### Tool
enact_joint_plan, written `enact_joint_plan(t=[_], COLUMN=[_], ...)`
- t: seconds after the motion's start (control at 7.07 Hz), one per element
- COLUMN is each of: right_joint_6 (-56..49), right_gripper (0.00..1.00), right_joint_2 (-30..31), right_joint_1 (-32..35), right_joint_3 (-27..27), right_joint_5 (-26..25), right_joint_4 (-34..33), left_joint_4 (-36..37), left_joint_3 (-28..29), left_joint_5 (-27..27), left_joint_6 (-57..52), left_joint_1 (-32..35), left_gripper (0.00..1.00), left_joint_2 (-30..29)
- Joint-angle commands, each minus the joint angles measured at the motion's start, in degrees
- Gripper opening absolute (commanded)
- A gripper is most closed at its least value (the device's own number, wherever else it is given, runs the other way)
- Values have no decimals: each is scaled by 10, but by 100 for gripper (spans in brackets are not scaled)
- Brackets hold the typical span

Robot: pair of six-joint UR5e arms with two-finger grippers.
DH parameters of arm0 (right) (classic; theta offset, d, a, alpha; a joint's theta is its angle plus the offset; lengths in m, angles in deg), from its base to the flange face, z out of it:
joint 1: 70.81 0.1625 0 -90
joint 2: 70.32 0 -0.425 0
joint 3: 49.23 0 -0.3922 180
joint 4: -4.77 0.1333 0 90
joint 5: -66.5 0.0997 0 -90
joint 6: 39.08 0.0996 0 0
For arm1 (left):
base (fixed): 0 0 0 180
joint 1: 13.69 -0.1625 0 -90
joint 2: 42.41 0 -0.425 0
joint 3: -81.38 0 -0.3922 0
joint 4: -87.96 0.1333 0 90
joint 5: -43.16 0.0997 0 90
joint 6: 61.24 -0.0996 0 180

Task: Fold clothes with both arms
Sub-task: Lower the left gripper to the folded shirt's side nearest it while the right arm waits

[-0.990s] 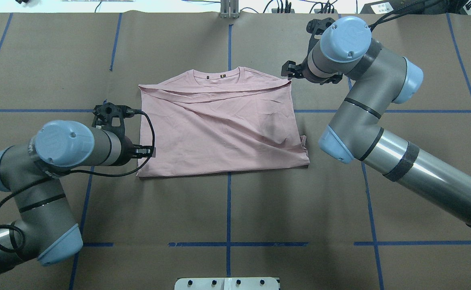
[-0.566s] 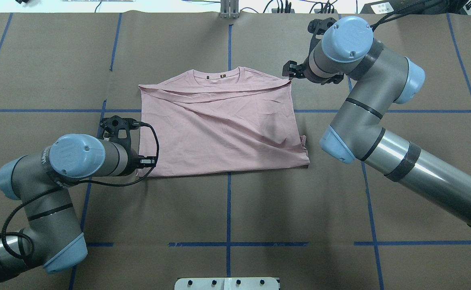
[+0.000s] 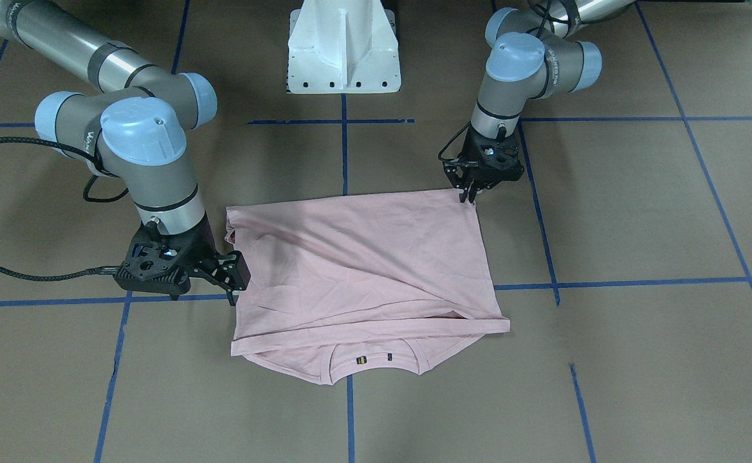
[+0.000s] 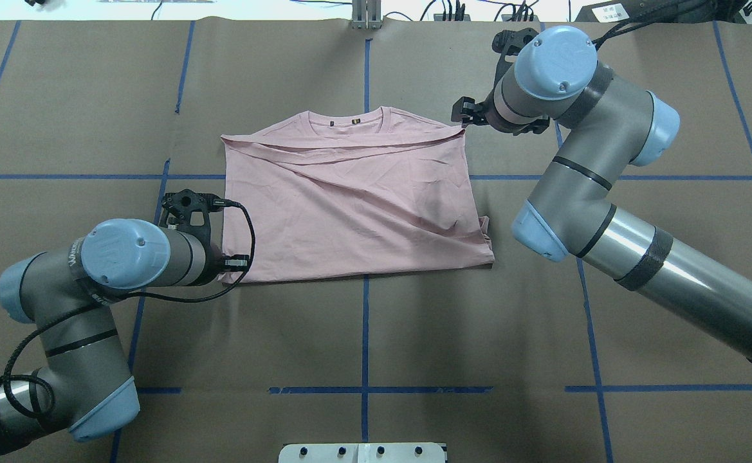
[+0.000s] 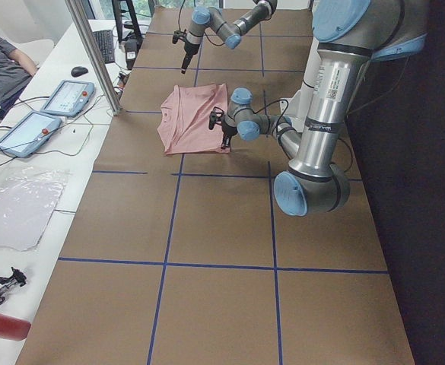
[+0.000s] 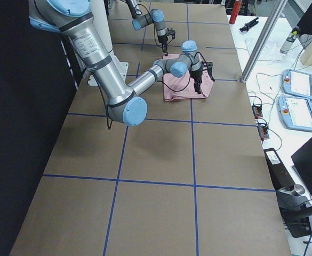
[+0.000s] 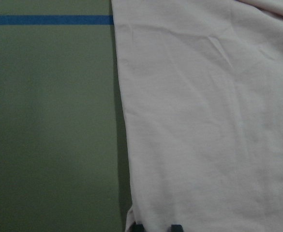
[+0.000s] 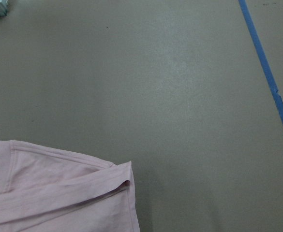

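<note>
The pale pink T-shirt (image 3: 363, 270) lies folded on the brown table, collar on the far side from me (image 4: 350, 206); no print shows. My left gripper (image 3: 467, 195) points down at the shirt's near-left corner. Its fingertips (image 7: 139, 227) stand close together with the cloth (image 7: 204, 121) between them, and the corner lies flat. My right gripper (image 3: 234, 283) is open and empty, hovering beside the far-right corner (image 4: 462, 117). The right wrist view shows that corner (image 8: 59, 198) and no fingers.
The white pedestal base (image 3: 343, 45) stands at my side of the table. Blue tape lines (image 4: 365, 334) cross the brown paper. A side table with tablets (image 5: 66, 95), a metal post (image 5: 93, 53) and a seated person (image 5: 1, 72) lie beyond the far edge.
My left arm has moved down at the shirt's near-left corner. My right arm has barely moved.
</note>
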Motion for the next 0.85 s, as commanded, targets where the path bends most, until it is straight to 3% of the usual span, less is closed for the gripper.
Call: enact_joint_plan(t=[0.0,0.14,0.42,0.71], right_joint_6=[1,1,7,9], right_gripper=[100,100,100,100], right_joint_2=[1,5,8,11], right_joint_1=[0,0,-1,-1], right_joint_3=[0,0,-1,-1], right_joint_5=[0,-1,-5,-6], right_joint_4=[0,1,1,1], left_joint_4=[3,3,-3,-58], left_joint_3=[-14,-12,40,197], left_joint_5=[-4,1,0,0], left_joint_6=[-34,-97,-240,-329], left_joint_1=[2,12,122,209], left_gripper=[0,0,0,0], left_joint_2=[6,13,4,-82])
